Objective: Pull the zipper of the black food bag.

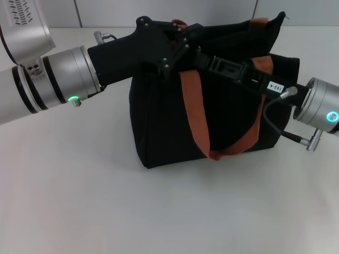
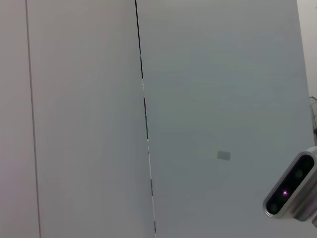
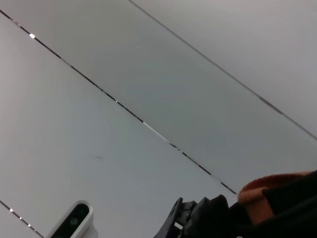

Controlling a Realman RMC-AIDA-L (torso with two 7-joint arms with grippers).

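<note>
The black food bag (image 1: 159, 127) stands upright in the middle of the white table, and its brown-orange strap handles (image 1: 193, 116) hang down its front. My left gripper (image 1: 177, 50) reaches in from the left to the bag's top edge. From the right, my right gripper (image 1: 206, 61) comes in over the same edge, and the two meet near the middle of the top. Both black grippers cover the zipper, so it is hidden. In the right wrist view a bit of black bag fabric and an orange handle (image 3: 270, 191) show in the corner.
The white table (image 1: 79, 201) spreads in front of the bag and to both sides. Grey wall panels stand behind it. A cable (image 1: 280, 132) loops from my right wrist beside the bag. A grey camera housing (image 2: 292, 191) shows in the left wrist view.
</note>
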